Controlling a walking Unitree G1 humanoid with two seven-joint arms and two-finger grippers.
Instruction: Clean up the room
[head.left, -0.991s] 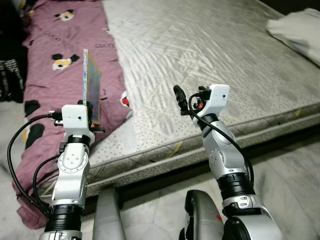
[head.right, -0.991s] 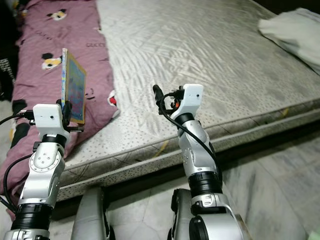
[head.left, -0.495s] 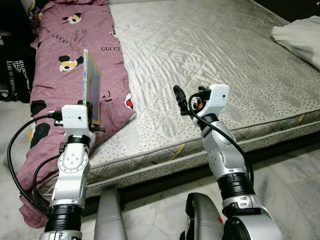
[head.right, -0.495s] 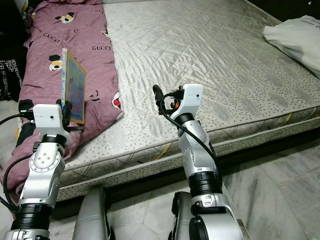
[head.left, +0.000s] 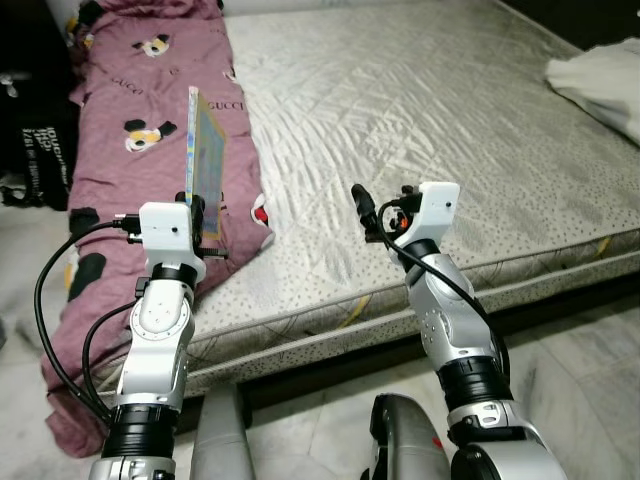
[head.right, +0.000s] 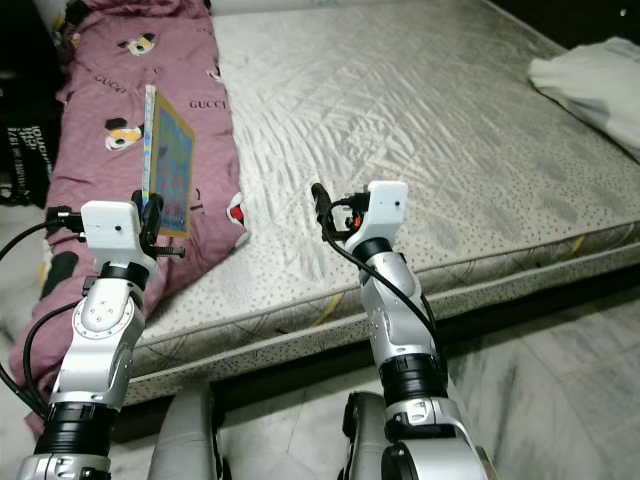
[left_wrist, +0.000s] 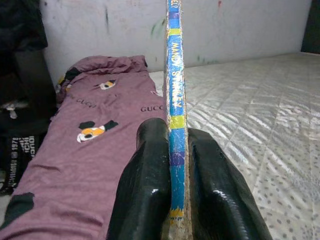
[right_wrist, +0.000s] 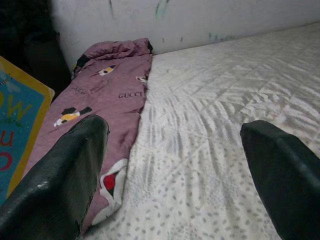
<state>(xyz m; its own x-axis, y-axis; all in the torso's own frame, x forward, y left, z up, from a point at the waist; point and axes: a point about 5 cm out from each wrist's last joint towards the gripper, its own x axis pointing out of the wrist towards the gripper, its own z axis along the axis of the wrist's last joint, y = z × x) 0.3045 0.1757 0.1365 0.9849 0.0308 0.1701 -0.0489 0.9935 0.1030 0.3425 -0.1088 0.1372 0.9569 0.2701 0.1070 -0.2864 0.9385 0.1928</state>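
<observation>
My left gripper (head.left: 205, 212) is shut on a thin colourful book (head.left: 205, 160), held upright on its edge above the purple blanket (head.left: 130, 140). In the left wrist view the book's blue and yellow spine (left_wrist: 175, 100) stands pinched between both black fingers (left_wrist: 145, 185). My right gripper (head.left: 368, 212) is raised over the front edge of the grey mattress (head.left: 420, 110), open with nothing between its fingers (right_wrist: 55, 175). A corner of the book (right_wrist: 20, 125) shows in the right wrist view.
The purple patterned blanket lies along the mattress's left side and hangs over its edge. A white cloth (head.left: 600, 80) lies at the far right of the bed. Dark bags (head.left: 35, 150) stand on the floor at the left. Marble floor (head.left: 580, 370) lies before the bed.
The camera has shifted, so the bed sits differently in the picture. My left arm has lifted the book slightly higher. The right gripper keeps its pose.
</observation>
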